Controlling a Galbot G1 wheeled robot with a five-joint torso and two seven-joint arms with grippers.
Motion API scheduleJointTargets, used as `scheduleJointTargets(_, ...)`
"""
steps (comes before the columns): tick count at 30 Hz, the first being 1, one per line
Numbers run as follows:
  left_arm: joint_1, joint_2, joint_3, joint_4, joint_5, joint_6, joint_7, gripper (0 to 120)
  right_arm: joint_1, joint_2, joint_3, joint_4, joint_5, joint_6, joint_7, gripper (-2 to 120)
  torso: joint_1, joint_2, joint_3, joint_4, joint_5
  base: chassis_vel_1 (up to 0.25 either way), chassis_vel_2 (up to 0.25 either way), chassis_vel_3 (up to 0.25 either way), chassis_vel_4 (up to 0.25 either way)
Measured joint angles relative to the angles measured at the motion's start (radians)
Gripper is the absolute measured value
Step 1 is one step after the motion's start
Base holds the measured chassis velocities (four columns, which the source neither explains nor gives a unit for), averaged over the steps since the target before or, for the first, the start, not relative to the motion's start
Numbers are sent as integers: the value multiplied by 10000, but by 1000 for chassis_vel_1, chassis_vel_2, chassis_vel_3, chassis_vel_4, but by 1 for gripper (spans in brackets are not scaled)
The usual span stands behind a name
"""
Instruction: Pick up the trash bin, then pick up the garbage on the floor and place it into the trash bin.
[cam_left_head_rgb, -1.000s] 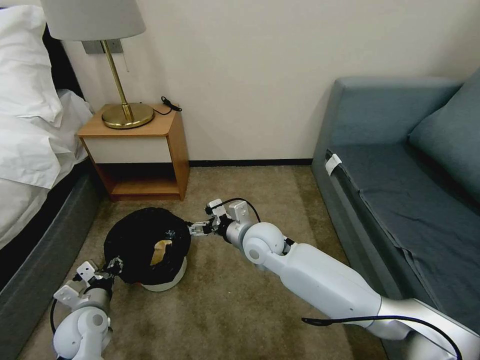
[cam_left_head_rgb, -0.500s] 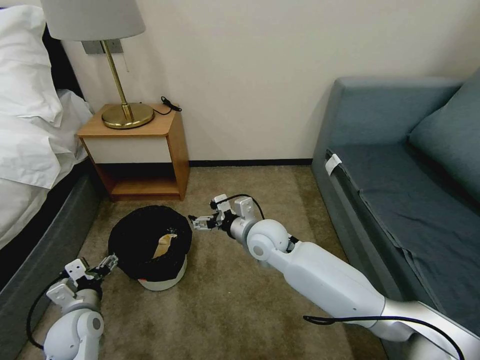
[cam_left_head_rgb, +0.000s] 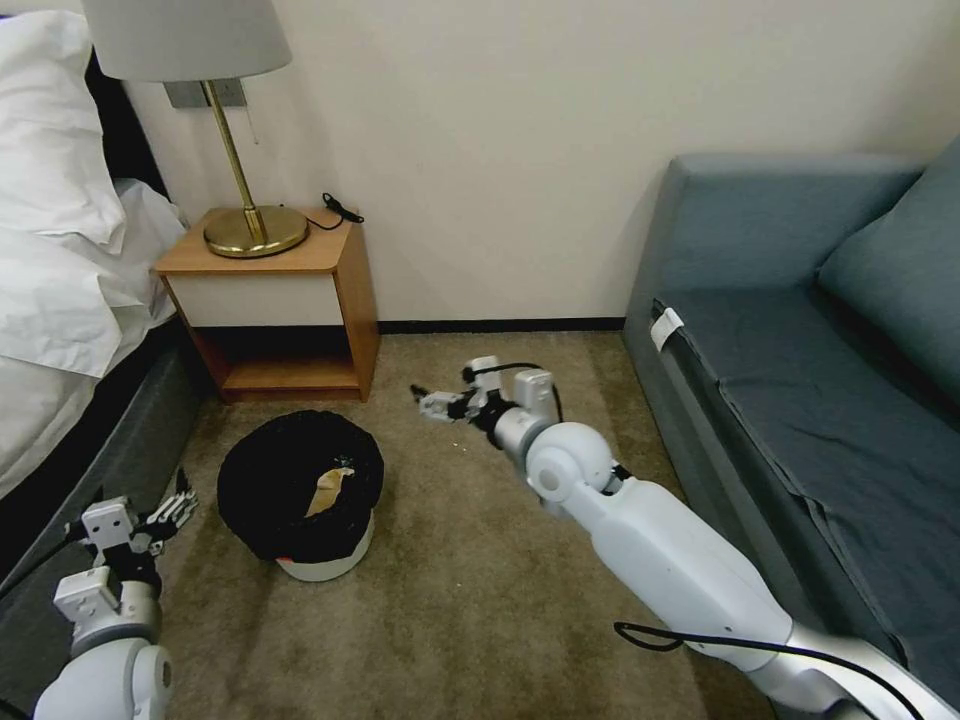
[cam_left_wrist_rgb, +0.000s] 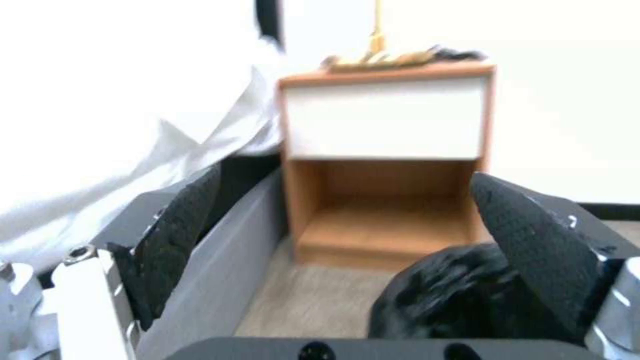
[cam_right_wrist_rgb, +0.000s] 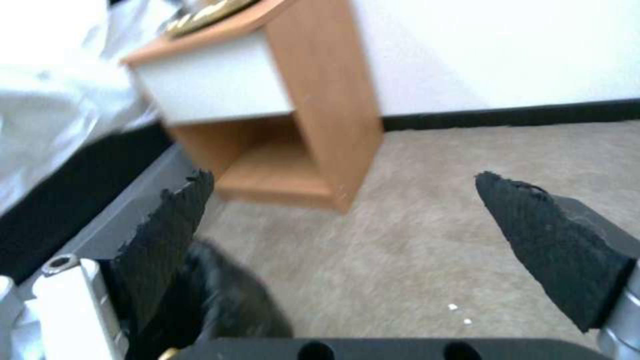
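Currently the left gripper (cam_left_head_rgb: 178, 503) sat spread wide and empty, just left of the trash bin (cam_left_head_rgb: 301, 494), which stood on the carpet (cam_left_head_rgb: 480, 600) with tan paper (cam_left_head_rgb: 327, 488) inside. Right gripper (cam_left_head_rgb: 428, 400) hung open, empty, past the bin's right.

A small round white trash bin (cam_left_head_rgb: 322, 562) stands upright on the carpet, just in front of a wooden nightstand (cam_left_head_rgb: 290, 300). A crinkled black plastic bag drapes over its rim. Inside lies a crumpled tan paper bag (cam_left_head_rgb: 327, 489), resting against the liner.
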Motion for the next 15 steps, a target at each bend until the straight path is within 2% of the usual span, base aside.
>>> scheduleJointTargets(2, 52, 70, 19, -36, -42, -114, 118, 100, -147, 66, 255, 0, -63, 45, -3, 100, 0, 0, 0, -1, 1, 0, 0, 0, 0)
scheduleJointTargets(3, 180, 247, 100, -126, -135, -325, 369, 100, -563, 232, 858, -6, -294, 151, -53, 100, 0, 1, 0, 0, 1, 0, 0, 0, 0)
scheduleJointTargets(7, 323, 481, 338, -333, -406, -354, 489, 100, -1345, 470, 1813, -69, -737, 272, -183, 100, 0, 0, 0, -2, 1, 0, 0, 0, 0)
scheduleJointTargets(12, 294, 502, 750, -577, -777, 40, 473, 100, -2001, 676, 2499, -145, -1025, 369, -262, 100, 0, 0, 0, -1, 1, 0, 0, 0, 0)
scheduleJointTargets(14, 167, 447, 1125, -669, -1013, 398, 367, 100, -2375, 766, 2868, -242, -1368, 460, -412, 100, 0, 0, 0, -3, 3, 0, 0, 0, 0)
scheduleJointTargets(15, 167, 447, 1125, -669, -1013, 398, 367, 100, -2375, 766, 2868, -242, -1368, 460, -412, 100, 0, 0, 0, -3, 3, 0, 0, 0, 0)
